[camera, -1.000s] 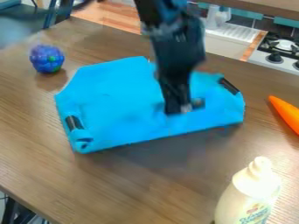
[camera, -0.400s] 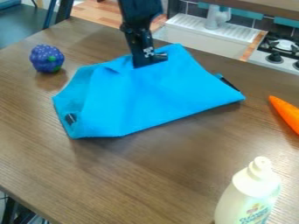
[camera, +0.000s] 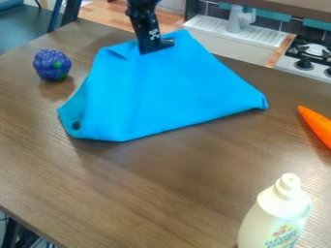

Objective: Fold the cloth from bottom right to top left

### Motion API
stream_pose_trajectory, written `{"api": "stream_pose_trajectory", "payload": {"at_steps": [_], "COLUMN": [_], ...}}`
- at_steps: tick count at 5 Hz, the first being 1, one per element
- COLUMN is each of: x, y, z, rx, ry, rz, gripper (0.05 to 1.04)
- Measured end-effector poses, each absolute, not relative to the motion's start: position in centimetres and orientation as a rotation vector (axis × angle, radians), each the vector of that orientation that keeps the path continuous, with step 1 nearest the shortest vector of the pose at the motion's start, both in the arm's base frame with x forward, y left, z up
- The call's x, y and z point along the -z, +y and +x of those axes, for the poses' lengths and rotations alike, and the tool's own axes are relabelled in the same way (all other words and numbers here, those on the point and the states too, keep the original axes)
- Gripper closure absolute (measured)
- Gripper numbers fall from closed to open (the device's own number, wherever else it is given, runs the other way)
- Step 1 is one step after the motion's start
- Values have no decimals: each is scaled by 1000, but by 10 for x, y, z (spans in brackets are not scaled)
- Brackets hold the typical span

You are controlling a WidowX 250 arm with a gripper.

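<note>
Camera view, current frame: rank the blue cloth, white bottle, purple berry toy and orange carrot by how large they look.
1. Blue cloth
2. White bottle
Unranked below these: purple berry toy and orange carrot, too alike, with the carrot cut off by the edge.
</note>
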State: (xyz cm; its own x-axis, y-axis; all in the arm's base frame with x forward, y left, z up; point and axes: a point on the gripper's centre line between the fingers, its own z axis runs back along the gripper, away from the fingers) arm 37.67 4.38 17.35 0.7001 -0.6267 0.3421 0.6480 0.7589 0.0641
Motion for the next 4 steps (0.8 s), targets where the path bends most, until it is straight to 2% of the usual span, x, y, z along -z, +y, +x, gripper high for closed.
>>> {"api": "stream_pose_trajectory", "payload": {"at_steps": [1, 3, 4], "x": [-173, -159, -148], "y": [58, 78, 94], "z": [393, 415, 421], "rx": [713, 757, 769], "ry": [-365, -324, -316], "rz": [-42, -1, 42], "gripper": [1020, 1004, 853]}}
